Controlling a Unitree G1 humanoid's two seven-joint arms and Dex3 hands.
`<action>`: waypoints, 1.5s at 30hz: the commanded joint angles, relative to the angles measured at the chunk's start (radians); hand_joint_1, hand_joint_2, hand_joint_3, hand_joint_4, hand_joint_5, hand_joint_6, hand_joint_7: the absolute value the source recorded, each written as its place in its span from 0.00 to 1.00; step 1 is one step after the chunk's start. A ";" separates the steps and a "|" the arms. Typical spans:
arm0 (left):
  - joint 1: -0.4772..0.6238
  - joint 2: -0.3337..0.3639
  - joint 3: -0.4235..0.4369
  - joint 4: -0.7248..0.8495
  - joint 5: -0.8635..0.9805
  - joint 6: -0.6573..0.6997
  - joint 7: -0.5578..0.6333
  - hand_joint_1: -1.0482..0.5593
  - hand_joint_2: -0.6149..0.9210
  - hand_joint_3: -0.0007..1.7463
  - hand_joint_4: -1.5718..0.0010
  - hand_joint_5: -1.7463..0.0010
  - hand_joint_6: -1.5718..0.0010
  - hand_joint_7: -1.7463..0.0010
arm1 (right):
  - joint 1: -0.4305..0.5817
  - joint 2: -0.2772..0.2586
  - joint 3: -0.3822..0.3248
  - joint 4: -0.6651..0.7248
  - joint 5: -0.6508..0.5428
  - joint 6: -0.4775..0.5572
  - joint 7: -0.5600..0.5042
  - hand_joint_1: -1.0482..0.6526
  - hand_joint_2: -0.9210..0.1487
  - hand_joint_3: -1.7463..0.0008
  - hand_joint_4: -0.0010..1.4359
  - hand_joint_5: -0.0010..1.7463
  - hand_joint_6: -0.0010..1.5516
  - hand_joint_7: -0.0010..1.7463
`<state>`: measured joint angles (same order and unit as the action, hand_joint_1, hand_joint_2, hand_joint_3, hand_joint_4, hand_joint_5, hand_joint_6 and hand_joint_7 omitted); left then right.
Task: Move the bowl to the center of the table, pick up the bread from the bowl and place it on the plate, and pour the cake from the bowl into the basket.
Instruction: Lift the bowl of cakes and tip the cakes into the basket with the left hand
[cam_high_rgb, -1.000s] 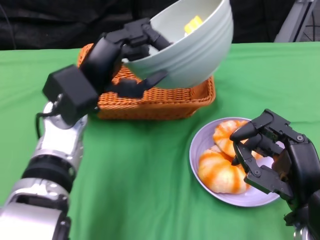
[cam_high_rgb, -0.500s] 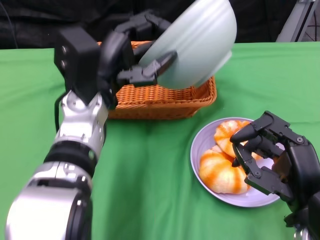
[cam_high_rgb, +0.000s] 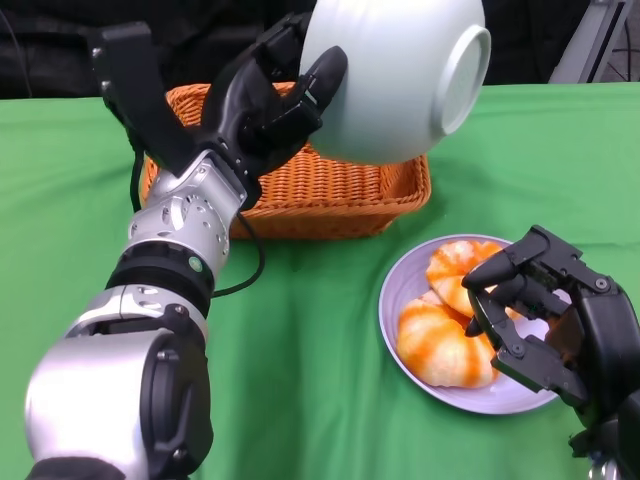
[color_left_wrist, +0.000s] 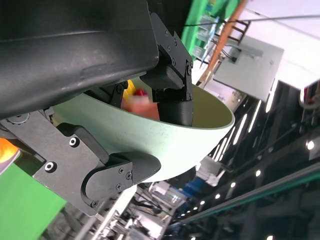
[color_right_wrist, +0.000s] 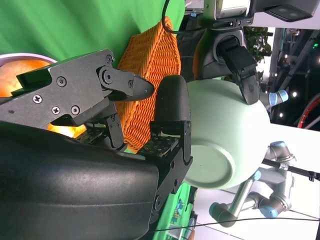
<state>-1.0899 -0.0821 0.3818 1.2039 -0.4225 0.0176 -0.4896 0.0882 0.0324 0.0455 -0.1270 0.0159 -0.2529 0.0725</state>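
Over the basket (cam_high_rgb: 300, 195), the left hand (cam_high_rgb: 265, 100) holds the bowl (cam_high_rgb: 395, 75), tipped much further than a second ago, so the cake (color_left_wrist: 142, 105) should slide out. Bread (cam_high_rgb: 440, 345) sits on the plate (cam_high_rgb: 395, 300). Beside it, the right hand (cam_high_rgb: 545, 310) hangs half-curled, empty.

Bowl (cam_high_rgb: 395, 75) above basket (cam_high_rgb: 330, 190) (tipped); plate (cam_high_rgb: 400, 300) right, nearer.

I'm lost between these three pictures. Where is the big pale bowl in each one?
Head view: the bowl is at the top, tipped over the basket, held by the left hand.
Right wrist view: the bowl shows its round foot, beside the basket.
Left wrist view: the bowl fills the middle, its inside showing.
Shared landmark: the bowl in the left hand.
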 joint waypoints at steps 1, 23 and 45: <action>-0.057 -0.001 0.040 0.011 -0.037 0.039 0.033 0.56 0.82 0.64 0.46 0.00 0.58 0.04 | 0.010 -0.007 -0.008 0.000 0.002 -0.012 -0.005 0.56 0.12 0.65 0.45 0.92 0.37 0.79; -0.099 -0.014 0.199 0.058 -0.135 0.178 0.130 0.55 0.80 0.63 0.46 0.00 0.59 0.00 | 0.009 -0.004 -0.011 0.017 0.002 -0.035 -0.017 0.56 0.11 0.66 0.44 0.92 0.37 0.79; -0.109 -0.016 0.314 0.063 -0.232 0.288 0.297 0.51 1.00 0.30 0.47 0.00 0.60 0.00 | 0.011 -0.006 -0.012 0.015 -0.005 -0.033 -0.022 0.56 0.09 0.67 0.44 0.92 0.37 0.79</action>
<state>-1.1656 -0.1006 0.6946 1.2723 -0.6383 0.3094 -0.2048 0.0914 0.0325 0.0425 -0.1065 0.0125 -0.2872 0.0602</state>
